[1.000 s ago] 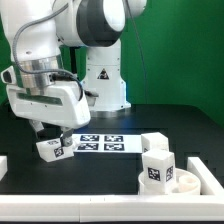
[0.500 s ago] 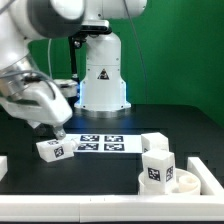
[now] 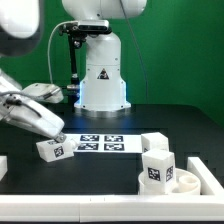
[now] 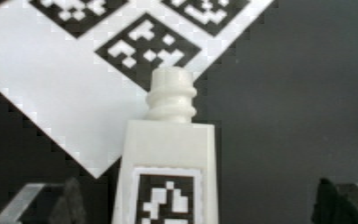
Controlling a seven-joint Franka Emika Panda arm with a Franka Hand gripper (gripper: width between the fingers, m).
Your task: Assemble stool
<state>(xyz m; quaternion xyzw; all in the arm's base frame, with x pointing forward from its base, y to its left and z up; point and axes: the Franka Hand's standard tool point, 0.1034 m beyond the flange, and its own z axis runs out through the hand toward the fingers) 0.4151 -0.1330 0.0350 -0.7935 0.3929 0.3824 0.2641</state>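
We see a black table with the round white stool seat [image 3: 183, 180] at the exterior view's lower right. One chunky white leg [image 3: 155, 166], tagged with a black-and-white marker, stands upright in the seat, so we judge one leg is already fitted. A second leg [image 3: 154, 142] lies on the table just behind the seat, toward the exterior view's right. A third leg [image 3: 52, 149] lies tilted on the table at the exterior view's left, just beside the marker board [image 3: 100, 144], which lies flat near the table's middle in front of the robot's white base [image 3: 102, 78].

We judge the assembly to be partly done: at least these two loose legs are not yet in the seat's sockets. We cannot tell how many sockets the seat has.

The arm reaches in from the exterior view's left, its white wrist slanting down toward the third leg. The gripper [image 3: 57, 135] hangs just above that leg's upper end; whether it touches we cannot tell. In the wrist view, that leg [image 4: 163, 165] fills the centre, its tag facing the camera and its narrow peg pointing away toward the marker board [image 4: 87, 60]. The two dark fingertips [image 4: 41, 205] sit well apart on either side of the leg, clear of its sides, so we read the fingers as spread open and holding nothing.
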